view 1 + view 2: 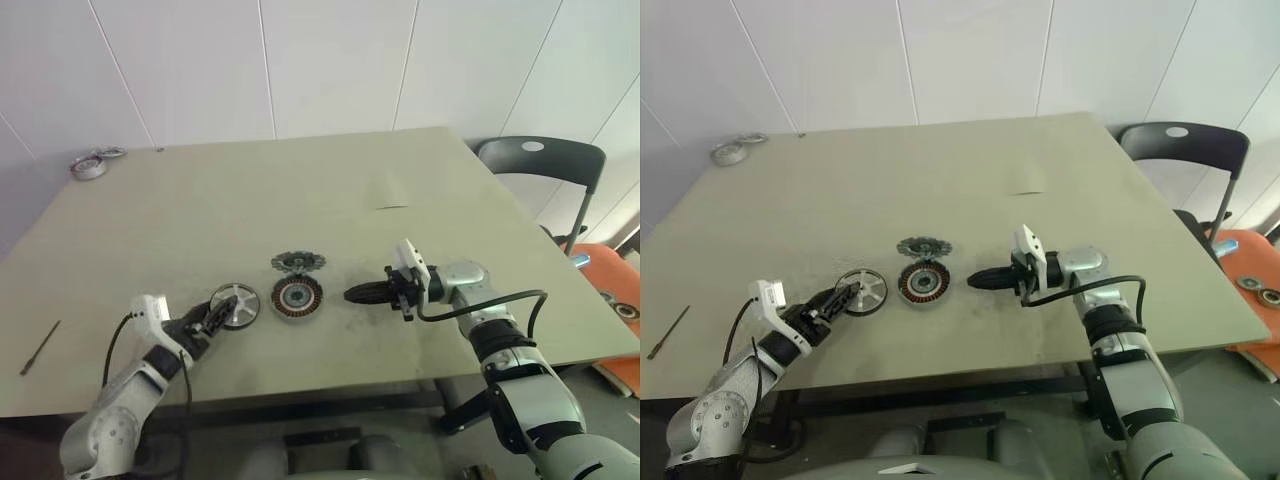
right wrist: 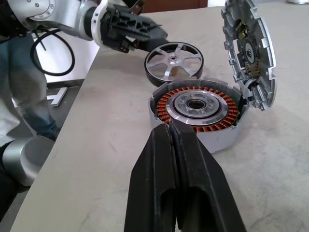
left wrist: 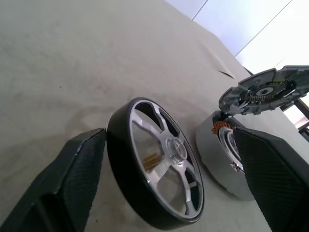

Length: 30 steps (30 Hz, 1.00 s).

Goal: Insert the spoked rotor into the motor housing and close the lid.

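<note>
Two tools in frame, both low over the table [image 1: 300, 180]. Left tool [image 1: 218, 316] is spread, fingers straddling the spoked rotor [image 1: 235, 305]; left wrist view shows one carbon-textured finger [image 3: 63, 179] right against the dark rim, the other finger [image 3: 275, 174] well clear on the far side, so nothing is pinched. Contact at the near finger is hard to call from this angle.

Right tool [image 2: 179, 145] has its fingers pressed together, nothing between them, tip pointing at the motor housing [image 2: 198, 113] and just short of its wall.

Head views give layout: rotor, housing [image 1: 297, 296] and the grey-green toothed disc [image 1: 298, 263] clustered near the front-middle of the table, rotor just left of the housing. They read the disc as lying flat behind the housing. Right wrist view corrects that: it is a hinged lid [image 2: 248, 50] standing open off the housing's far edge, with a small gear and brassy bits on its inner face.

Rotor: tilted on the table, six brushed silver spokes, small hub, black rim. Housing: squat grey shell, ring of orange copper windings, silver centre with a bore.

Far left corner: another motor housing with its lid open. Left edge: thin dark rod [image 1: 40, 347]. Black chair [image 1: 545, 160] beyond the right side.
</note>
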Motion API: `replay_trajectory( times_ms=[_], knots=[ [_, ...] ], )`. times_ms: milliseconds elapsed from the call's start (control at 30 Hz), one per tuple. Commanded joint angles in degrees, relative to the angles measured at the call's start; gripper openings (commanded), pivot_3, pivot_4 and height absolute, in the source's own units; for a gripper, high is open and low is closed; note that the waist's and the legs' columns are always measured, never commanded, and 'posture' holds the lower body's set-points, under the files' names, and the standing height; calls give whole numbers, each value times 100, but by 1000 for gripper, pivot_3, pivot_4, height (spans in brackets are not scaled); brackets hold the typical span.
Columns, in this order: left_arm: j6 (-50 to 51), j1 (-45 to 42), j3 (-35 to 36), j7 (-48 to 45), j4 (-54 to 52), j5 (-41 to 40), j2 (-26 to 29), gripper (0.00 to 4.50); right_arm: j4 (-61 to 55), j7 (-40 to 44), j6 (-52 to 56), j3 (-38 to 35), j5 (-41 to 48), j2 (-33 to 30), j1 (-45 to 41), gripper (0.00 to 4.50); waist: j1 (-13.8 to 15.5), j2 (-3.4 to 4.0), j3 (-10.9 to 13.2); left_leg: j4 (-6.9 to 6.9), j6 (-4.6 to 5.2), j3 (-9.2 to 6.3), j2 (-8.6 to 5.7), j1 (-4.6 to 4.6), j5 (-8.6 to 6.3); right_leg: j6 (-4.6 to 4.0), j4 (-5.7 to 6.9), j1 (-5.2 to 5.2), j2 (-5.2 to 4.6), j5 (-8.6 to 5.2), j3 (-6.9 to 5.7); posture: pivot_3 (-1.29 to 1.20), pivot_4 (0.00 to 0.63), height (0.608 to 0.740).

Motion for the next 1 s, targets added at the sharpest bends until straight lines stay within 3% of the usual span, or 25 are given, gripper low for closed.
replay_trajectory(
  times_ms=[33,133,367,467,567,1000],
  knots=[
    [41,-47,-4,-20,-38,-24,43,2891,-253,-42,39,-62,37,-35,-42,0,0,0,0,0,0,0,0,0,0,0,0,0,0,0,0,0,0,740],
    [39,-78,-40,79,-34,93,42,1857,-286,-67,71,-59,30,-43,-32,0,-1,0,0,0,0,0,0,0,0,0,0,0,0,0,0,0,0,740],
    [-3,-132,-44,98,53,201,30,1857,-323,-157,86,-61,-12,-51,-19,0,-1,0,0,0,0,0,0,0,0,0,0,0,0,0,0,0,0,740],
    [-12,-135,-38,80,76,195,15,1279,-332,-189,85,-60,-23,-54,-14,0,0,0,0,-1,0,0,0,0,0,1,0,-1,0,0,0,0,0,740],
    [-6,-116,-46,87,56,201,19,431,-325,-207,85,-56,-35,-57,-21,0,1,-1,0,0,0,0,0,1,0,1,0,1,0,0,0,0,0,740],
    [735,96,1,-395,-484,-624,356,431,-202,-192,32,-37,-114,-83,-88,0,-9,-3,2,-1,0,0,1,0,0,0,0,-1,1,0,0,0,0,740]
  ],
)
